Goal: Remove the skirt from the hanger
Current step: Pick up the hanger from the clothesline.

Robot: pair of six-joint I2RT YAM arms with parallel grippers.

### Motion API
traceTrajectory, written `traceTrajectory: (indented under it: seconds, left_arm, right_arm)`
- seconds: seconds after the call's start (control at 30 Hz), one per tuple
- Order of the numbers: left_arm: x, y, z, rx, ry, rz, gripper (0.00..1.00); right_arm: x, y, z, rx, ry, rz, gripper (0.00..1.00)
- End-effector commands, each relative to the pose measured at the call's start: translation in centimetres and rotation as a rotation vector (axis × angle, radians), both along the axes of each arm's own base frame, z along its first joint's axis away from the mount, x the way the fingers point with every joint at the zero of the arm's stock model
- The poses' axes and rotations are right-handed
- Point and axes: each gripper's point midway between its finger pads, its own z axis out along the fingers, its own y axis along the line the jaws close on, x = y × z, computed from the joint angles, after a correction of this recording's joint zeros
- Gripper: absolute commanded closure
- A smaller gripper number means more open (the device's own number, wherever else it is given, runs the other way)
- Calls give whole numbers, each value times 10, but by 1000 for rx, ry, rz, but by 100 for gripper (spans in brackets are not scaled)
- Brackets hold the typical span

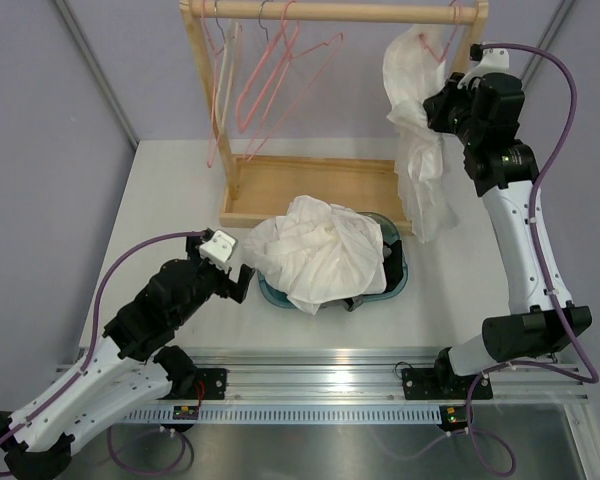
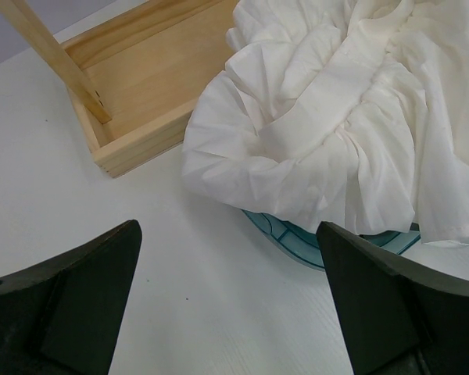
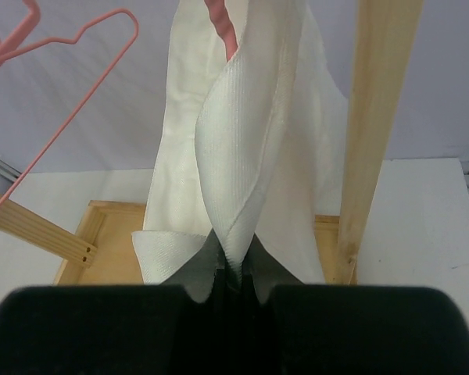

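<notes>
No mid-grey pleated skirt shows in any view. A white garment (image 1: 420, 150) hangs from a pink hanger (image 1: 437, 45) at the right end of the wooden rack. My right gripper (image 1: 442, 105) is shut on a folded edge of this garment (image 3: 250, 141), just below the hanger's pink arm (image 3: 219, 23); in the right wrist view the gripper (image 3: 234, 269) pinches the fold tightly. My left gripper (image 1: 242, 283) is open and empty, well above the table left of the teal tub (image 1: 395, 285). In the left wrist view the gripper (image 2: 227, 230) frames bare table.
A crumpled white cloth (image 1: 320, 250) fills the tub (image 2: 297, 238) and spills over its rim (image 2: 336, 117). Something dark shows at the tub's right side. The rack's wooden base tray (image 1: 310, 190) stands behind. Several empty pink hangers (image 1: 270, 90) hang left. A rack post (image 3: 375, 133) stands beside my right gripper.
</notes>
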Motion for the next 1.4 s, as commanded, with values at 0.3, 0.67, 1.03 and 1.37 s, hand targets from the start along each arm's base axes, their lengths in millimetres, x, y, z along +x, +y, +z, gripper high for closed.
traceTrajectory:
  seconds: [0.3,0.67,1.03,1.37]
  left_arm:
    - [-3,-10,13,-45,-46,-59,1]
    - [-19,-81,80,-457,33,-280,1]
    - [15,-174,144,-699,204,-297,6]
    - [48,-246,154,-742,304,-267,15]
  right_arm:
    - [-54,14,95,-93,-298,173,100]
    - [-116,18,4,-285,-109,380,100]
    - [-225,5,-47,-617,-35,567,100]
    - [-275,-10,-70,-751,-4,576,100]
